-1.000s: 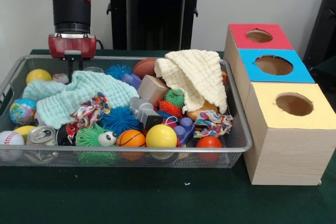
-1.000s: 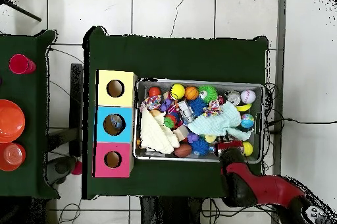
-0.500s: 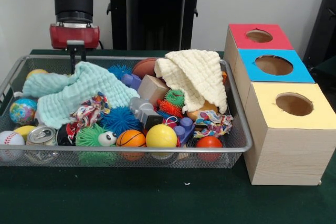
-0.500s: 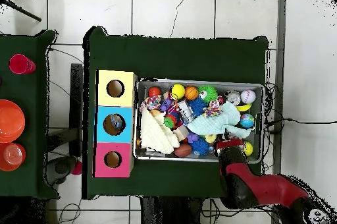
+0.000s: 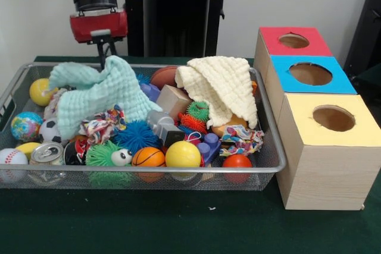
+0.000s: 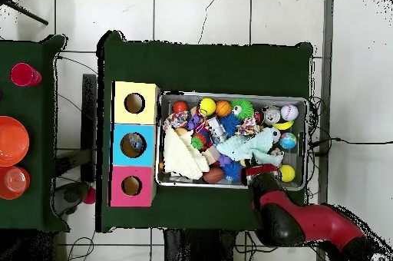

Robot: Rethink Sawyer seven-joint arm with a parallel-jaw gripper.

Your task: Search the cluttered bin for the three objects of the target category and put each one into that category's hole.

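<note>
Pinching the mint cloth (image 5: 101, 90) by its peak, the gripper (image 5: 109, 59) sits upper left of frame; no bottles visible, blue hole (image 5: 310, 74) far right.

We see a wire bin (image 5: 262, 168) on the table (image 5: 178, 224), with a row of three boxes just beside its right end; the middle box is the blue one, between one box toward the table's far edge and one toward its near edge. Inside the bin, one cloth (image 5: 101, 90) is heaped at the far left with the gripper (image 5: 109, 57) at its top, and another cloth (image 5: 221, 87) drapes over items at the far right. Along the bin's near edge lie, left to right, a baseball (image 5: 12, 157), a can (image 5: 46, 154), a spiky toy (image 5: 107, 156) and three balls (image 5: 183, 154).
</note>
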